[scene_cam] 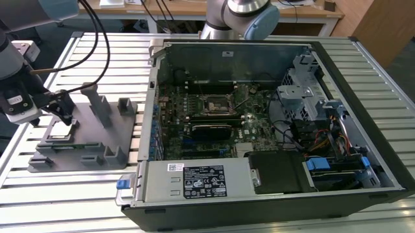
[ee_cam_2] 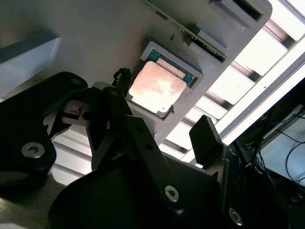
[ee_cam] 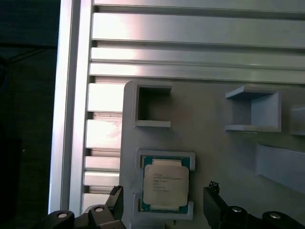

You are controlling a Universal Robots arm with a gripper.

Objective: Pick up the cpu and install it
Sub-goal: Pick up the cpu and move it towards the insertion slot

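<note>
Two gripper point(ee_cam: 164, 192) fingers point(ee_cam: 214, 202) stand wide apart, holding nothing. We see them flanking the cpu point(ee_cam: 165, 183), which lies flat in a recess of the grey tray point(ee_cam: 209, 152), near the tray's edge toward the exterior view's left.

The arm point(scene_cam: 250, 14) has silver tube sections and pale blue-grey joint caps. At the left edge of the exterior view, its grey wrist point(scene_cam: 11, 63) carries a white module point(scene_cam: 16, 104) and black cables point(scene_cam: 98, 43). The pincer point(ee_cam_2: 164, 107) is black, its link fingers point(ee_cam_2: 205, 138) pinned with silver socket screws point(ee_cam_2: 171, 193).
</note>
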